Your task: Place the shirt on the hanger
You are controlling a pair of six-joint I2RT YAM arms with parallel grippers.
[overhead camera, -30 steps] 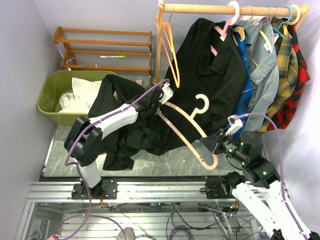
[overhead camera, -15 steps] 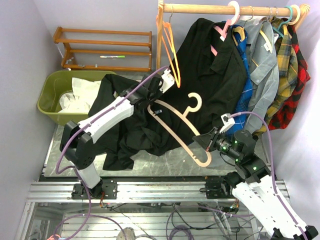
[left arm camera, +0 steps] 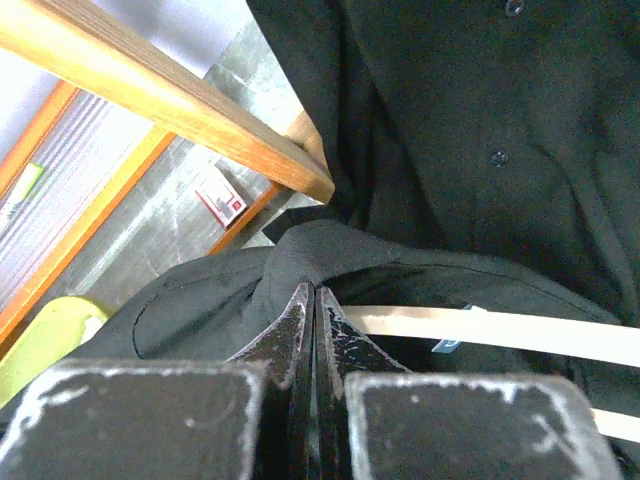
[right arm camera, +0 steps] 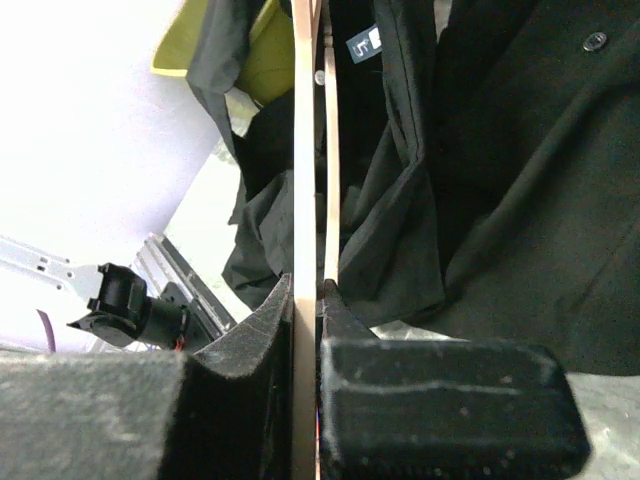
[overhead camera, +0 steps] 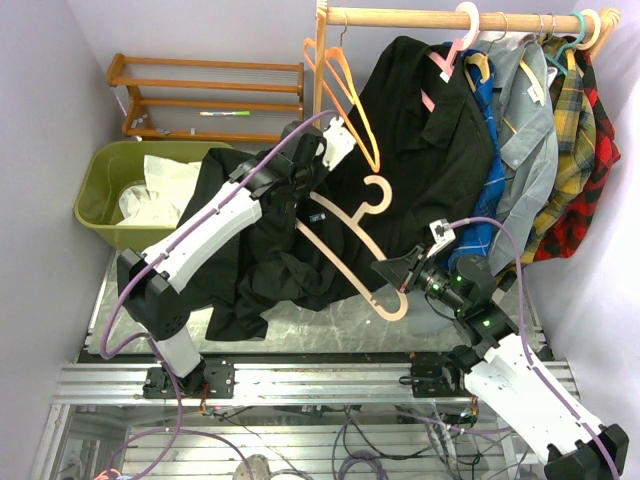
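Pinching shirt (overhead camera: 260,270) edge, left gripper (left arm camera: 313,300) closed; right gripper (right arm camera: 318,292) clamps hanger (right arm camera: 303,150) corner.

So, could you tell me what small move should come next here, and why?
Probably the right gripper should push the hanger slightly further under the shirt, toward the left gripper. The left jaws are shut on a raised fold of fabric, one hanger arm passes beneath it, and the right jaws clamp the hanger's bare far corner.

white arm links (overhead camera: 215,225), black joints (overhead camera: 150,303), purple cables (overhead camera: 290,143)
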